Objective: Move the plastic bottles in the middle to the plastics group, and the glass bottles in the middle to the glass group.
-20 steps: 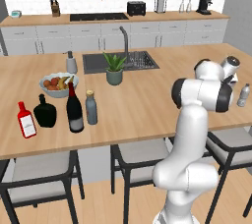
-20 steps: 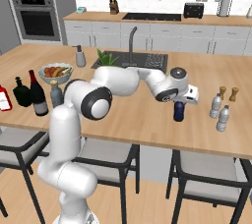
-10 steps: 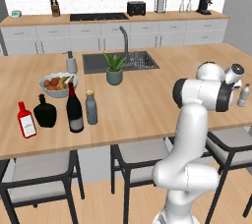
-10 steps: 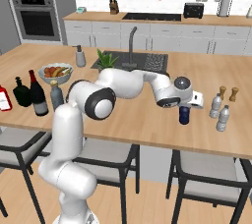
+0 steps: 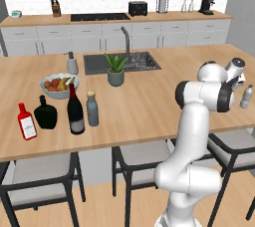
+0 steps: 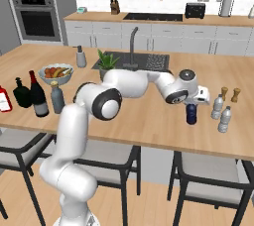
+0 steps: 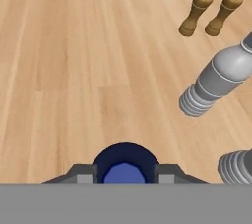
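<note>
Two ribbed water bottles [image 6: 221, 113] sit close beside the blue bottle [image 6: 191, 113]; gripper [image 7: 125, 175] clamped on it — sideways drift risks toppling them.

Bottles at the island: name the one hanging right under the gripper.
The small dark-blue bottle, directly below the gripper. It hangs left of the two clear ribbed water bottles; every other bottle is at the far left end.

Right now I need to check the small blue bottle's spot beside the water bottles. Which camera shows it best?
The right base view: the blue bottle hangs upright above the counter in the gripper, left of the water bottles. The hand view shows its top from above; the left base view doesn't make it out.
</note>
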Available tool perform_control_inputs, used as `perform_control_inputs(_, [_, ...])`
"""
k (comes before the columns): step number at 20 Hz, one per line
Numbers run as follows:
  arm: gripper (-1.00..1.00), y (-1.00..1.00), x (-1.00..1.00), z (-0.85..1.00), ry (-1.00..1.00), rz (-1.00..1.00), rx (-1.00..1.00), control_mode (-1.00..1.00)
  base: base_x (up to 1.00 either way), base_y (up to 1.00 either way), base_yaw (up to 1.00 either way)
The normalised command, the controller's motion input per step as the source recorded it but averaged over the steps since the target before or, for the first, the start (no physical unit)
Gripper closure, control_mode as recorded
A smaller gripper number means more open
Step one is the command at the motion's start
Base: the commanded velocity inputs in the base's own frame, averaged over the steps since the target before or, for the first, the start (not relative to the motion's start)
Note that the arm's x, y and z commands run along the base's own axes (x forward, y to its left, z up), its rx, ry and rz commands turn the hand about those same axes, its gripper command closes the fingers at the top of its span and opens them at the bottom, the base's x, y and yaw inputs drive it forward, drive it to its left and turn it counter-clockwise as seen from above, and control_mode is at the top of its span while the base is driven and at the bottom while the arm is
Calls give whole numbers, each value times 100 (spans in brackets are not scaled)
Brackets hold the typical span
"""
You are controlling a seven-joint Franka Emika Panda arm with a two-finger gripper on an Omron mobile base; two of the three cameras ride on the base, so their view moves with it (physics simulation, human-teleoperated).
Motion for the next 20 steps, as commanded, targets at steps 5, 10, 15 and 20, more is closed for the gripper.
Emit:
perform_control_inputs(5, [100, -41, 0, 0, 0, 0, 0, -100, 0, 0, 0])
perform_control_inputs(10, [100, -18, 0, 0, -7, 0, 0, -100, 0, 0, 0])
perform_control_inputs(15, [100, -8, 0, -6, -2, 0, 0, -100, 0, 0, 0])
perform_control_inputs(20, [100, -15, 0, -6, 0, 0, 0, -100, 0, 0, 0])
